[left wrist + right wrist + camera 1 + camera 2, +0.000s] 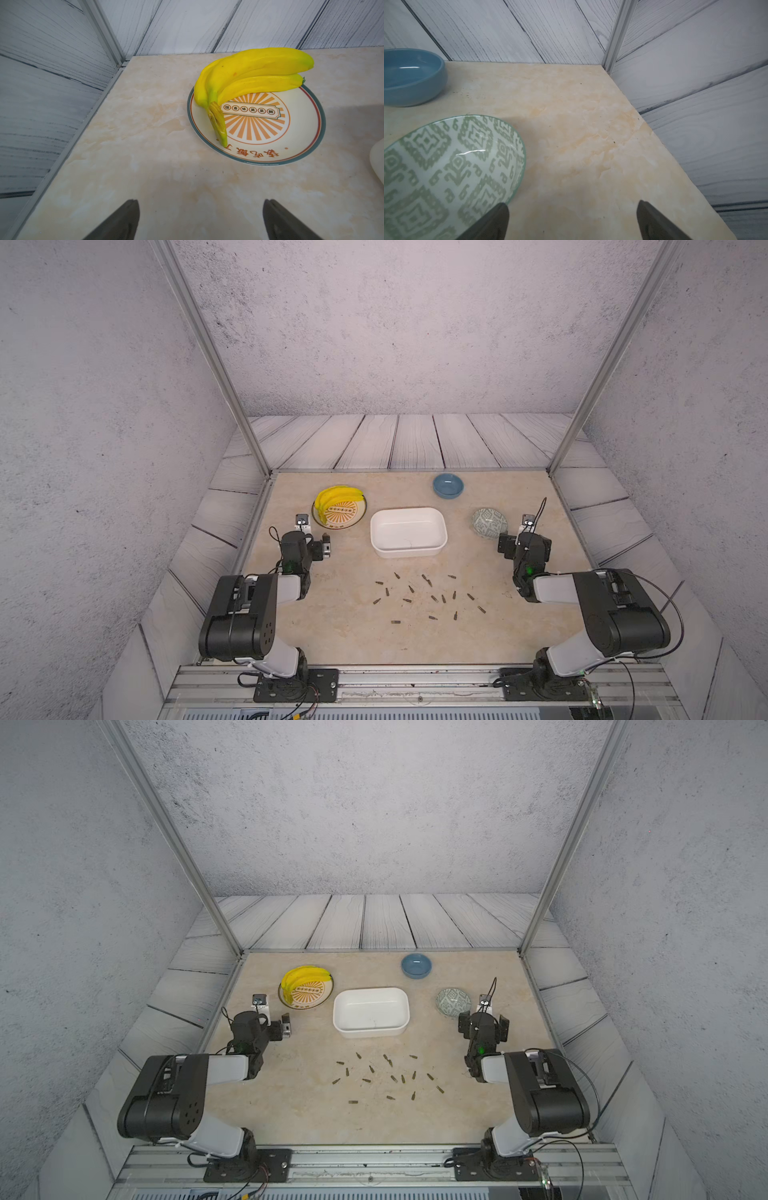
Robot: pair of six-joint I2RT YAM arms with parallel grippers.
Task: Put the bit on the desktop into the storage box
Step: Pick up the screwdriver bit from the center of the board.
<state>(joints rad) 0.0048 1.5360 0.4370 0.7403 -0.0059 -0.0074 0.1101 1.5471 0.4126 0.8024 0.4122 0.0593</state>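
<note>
Beige desktop (332,614): loose bits (434,598) lie below the white storage box (408,533), at frame centre.
Left gripper (200,201) and right gripper (572,203) are spread wide, empty.

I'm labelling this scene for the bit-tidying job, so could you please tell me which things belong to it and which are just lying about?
Part of the job: the scattered bits, the white storage box, the desktop, the open left hand, the open right hand.

Just lying about: the banana bunch, its patterned plate, the blue bowl, the green-patterned bowl.
</note>
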